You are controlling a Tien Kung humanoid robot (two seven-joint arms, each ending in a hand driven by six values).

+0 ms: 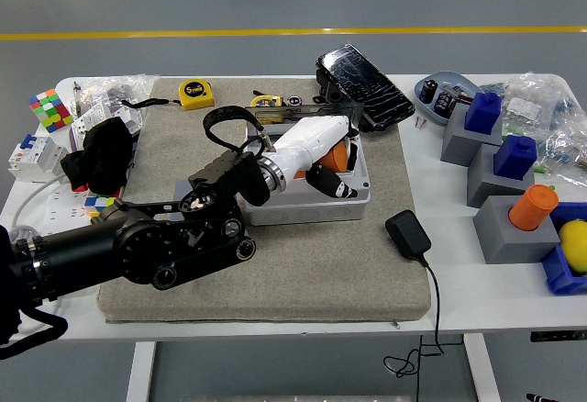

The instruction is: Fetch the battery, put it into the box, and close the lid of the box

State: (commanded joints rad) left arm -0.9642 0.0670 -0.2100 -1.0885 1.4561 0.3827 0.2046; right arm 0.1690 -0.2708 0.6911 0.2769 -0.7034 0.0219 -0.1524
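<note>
My left hand (332,169), white with black fingertips, reaches from the lower left over the grey box (316,207) in the middle of the mat. It is shut on the orange battery (341,155), which it holds low in the right part of the box's opening. The box's clear lid (295,109) stands open at the back edge. My black forearm (174,241) crosses the mat and hides the box's left side and the grey holder block beside it. The right arm is out of view.
A black power adapter (408,235) with its cable lies right of the box. A yellow tape measure (195,94) and a black device (364,85) sit behind it. Grey blocks with blue caps and an orange battery (533,207) stand at right; a colour cube (49,110) and black cloth (101,154) at left.
</note>
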